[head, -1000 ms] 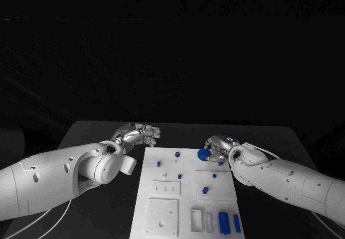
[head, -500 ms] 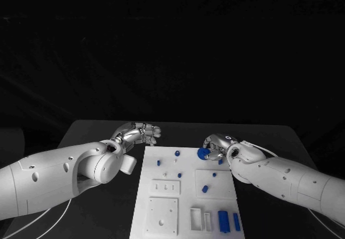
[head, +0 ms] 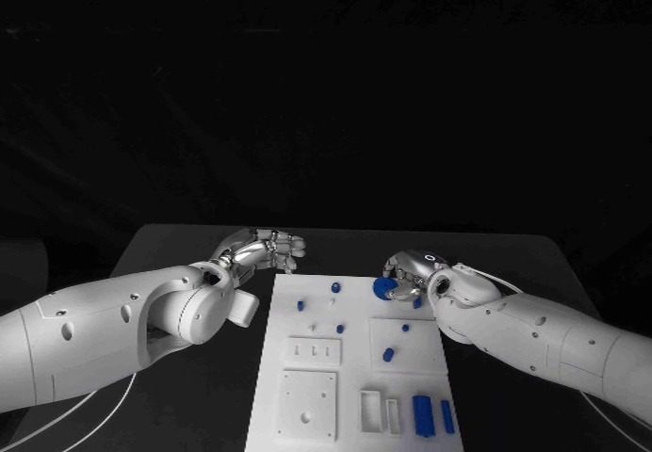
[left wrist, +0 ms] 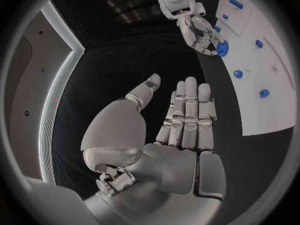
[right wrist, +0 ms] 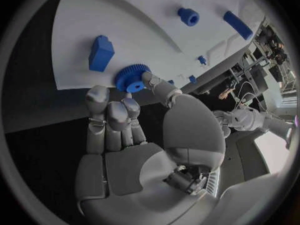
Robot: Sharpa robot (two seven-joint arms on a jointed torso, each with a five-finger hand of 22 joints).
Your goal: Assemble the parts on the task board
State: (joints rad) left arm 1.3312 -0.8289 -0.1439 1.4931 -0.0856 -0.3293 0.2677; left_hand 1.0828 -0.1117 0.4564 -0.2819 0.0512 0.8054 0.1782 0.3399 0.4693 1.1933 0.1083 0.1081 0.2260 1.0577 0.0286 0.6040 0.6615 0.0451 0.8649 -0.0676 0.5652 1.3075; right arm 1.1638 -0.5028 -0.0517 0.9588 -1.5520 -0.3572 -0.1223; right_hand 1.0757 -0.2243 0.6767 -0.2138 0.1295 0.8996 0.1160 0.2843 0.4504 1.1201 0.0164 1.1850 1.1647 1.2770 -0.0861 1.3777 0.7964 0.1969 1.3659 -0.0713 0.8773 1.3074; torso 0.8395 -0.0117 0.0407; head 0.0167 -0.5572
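The white task board (head: pixel 356 372) lies in the middle of the black table. My right hand (head: pixel 412 273) hovers at the board's far right corner and pinches a blue gear (head: pixel 386 287) between thumb and fingers; the right wrist view shows the gear (right wrist: pixel 131 79) over the board's edge, beside a blue block (right wrist: pixel 101 52). My left hand (head: pixel 265 249) hangs off the board's far left corner. Its fingers (left wrist: pixel 187 117) are stretched out with nothing in them. Small blue parts (head: pixel 334 286) dot the far half of the board.
Two blue bars (head: pixel 432 415) stand by the slots at the board's near right. White raised blocks (head: pixel 308 405) sit on its near left. Black table (head: pixel 203 377) runs along both sides of the board.
The whole picture has shifted slightly upward. Both hands and the gear keep their places relative to the board.
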